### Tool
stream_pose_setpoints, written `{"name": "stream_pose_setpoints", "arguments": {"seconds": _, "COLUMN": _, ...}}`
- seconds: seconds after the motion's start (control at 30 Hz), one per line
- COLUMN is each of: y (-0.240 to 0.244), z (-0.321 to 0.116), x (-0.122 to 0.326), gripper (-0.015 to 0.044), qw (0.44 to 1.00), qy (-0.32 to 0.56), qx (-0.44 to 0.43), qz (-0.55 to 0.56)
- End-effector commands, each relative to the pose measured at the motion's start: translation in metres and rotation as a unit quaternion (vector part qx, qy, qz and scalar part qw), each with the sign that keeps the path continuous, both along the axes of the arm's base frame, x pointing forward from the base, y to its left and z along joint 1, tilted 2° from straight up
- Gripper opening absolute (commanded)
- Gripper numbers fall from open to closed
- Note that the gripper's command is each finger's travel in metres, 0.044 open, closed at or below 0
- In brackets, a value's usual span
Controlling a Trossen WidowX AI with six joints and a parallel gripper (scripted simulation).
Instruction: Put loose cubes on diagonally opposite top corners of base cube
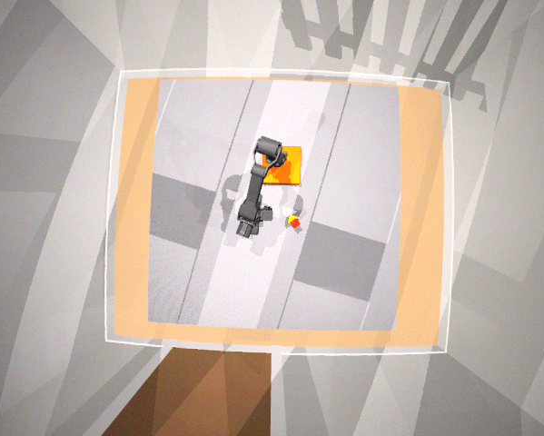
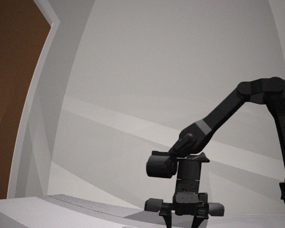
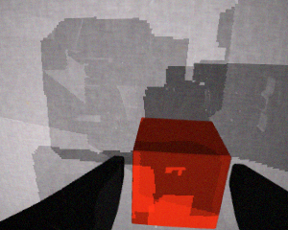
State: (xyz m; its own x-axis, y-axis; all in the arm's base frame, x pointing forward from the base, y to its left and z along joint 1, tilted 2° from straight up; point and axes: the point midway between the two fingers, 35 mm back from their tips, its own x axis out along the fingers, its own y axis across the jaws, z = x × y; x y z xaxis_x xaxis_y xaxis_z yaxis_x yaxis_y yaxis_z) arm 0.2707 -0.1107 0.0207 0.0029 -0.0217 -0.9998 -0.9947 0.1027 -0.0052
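Note:
The yellow base cube (image 1: pixel 291 218) is on the table in the top view. One red cube (image 1: pixel 295 223) sits on it, over its lower right corner, with part of the yellow top still showing. The other red cube (image 3: pixel 182 179) stands upright on the table in the wrist view. My gripper (image 2: pixel 181 224) (image 3: pixel 178 169) points down around this cube, one finger on each side. A gap shows at the left finger, while the right finger is very close to the cube. It is open. The arm hides this cube in the top view, and the exterior view shows neither cubes nor the very fingertips.
The orange arm mount plate (image 1: pixel 294 154) lies behind the cubes in the top view, with the arm reaching from it along the left side. The yellow base cube and its red cube are to the right of the gripper. Broad shadows cross the table.

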Motion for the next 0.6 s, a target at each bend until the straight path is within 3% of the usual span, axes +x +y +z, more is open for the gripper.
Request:
{"name": "stream_pose_setpoints", "arguments": {"seconds": 0.0, "y": -0.001, "z": -0.002, "x": -0.001, "gripper": 0.0107, "qw": 1.000, "qy": 0.002, "qx": -0.001, "qz": 0.003}}
{"name": "stream_pose_setpoints", "arguments": {"seconds": 0.57, "y": -0.002, "z": 0.036, "x": 0.005, "gripper": 0.0105, "qw": 1.000, "qy": 0.001, "qx": -0.002, "qz": 0.003}}
